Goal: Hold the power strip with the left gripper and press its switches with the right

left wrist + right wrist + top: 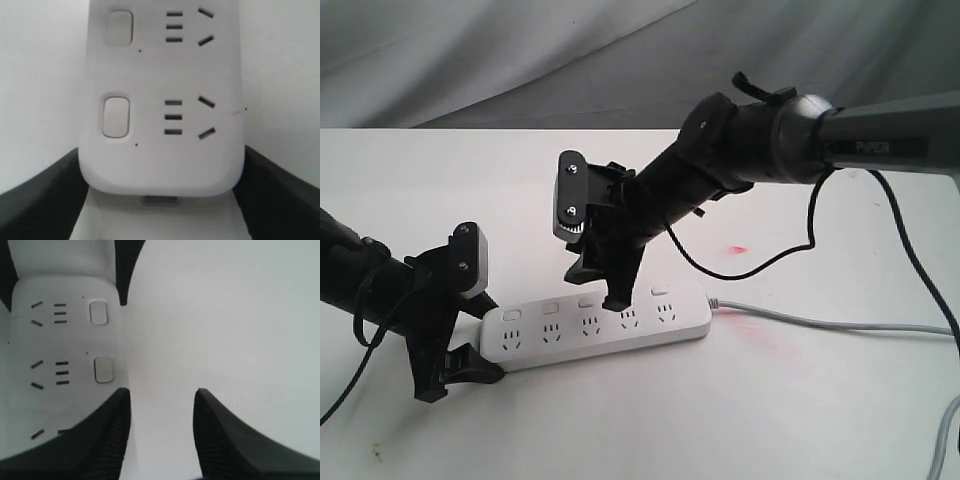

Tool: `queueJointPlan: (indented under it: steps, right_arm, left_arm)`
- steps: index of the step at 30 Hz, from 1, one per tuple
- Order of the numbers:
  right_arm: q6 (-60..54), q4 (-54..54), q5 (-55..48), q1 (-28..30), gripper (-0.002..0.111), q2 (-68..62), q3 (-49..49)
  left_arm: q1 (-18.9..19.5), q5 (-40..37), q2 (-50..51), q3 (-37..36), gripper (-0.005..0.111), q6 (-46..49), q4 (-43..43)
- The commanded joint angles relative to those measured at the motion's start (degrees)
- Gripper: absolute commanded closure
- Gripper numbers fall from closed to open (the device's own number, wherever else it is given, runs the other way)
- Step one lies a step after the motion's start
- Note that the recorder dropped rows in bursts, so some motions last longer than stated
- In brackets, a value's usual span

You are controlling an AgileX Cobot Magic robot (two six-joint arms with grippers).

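The white power strip [600, 325] lies flat on the white table [720, 420], with its grey cord [820, 322] leaving the right end. My left gripper [470, 335] is shut on the strip's left end. In the left wrist view its black fingers [40, 195] press both sides of the power strip [160, 150]. My right gripper [600, 283] is open. Its front fingertip [618, 298] comes down where the fourth switch from the left lies and hides it. Three switches [551, 308] to its left and one to its right show. In the right wrist view the right gripper [161, 395] has one finger [107, 440] over the strip [65, 340].
A black cable [760, 262] hangs from the right arm [880, 140] over the table behind the strip. A small red mark [738, 248] is on the tabletop there. A grey cloth backdrop [520, 60] closes the far side. A grey cable [945, 440] runs at the right edge.
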State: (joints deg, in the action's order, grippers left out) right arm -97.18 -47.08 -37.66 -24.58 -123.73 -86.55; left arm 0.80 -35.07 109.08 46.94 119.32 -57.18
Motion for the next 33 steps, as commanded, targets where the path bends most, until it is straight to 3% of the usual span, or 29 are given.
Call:
queueJointPlan:
  steps: [1,33]
  right_arm:
    - [-0.1,-0.4,3.9,0.1,0.070,-0.1,3.3]
    - [-0.1,-0.8,2.0,0.0,0.070,-3.8,4.1]
  left_arm:
    - [-0.1,1.9,0.2,0.1,0.056,0.6,0.7]
    - [-0.1,1.9,0.2,0.1,0.056,0.6,0.7]
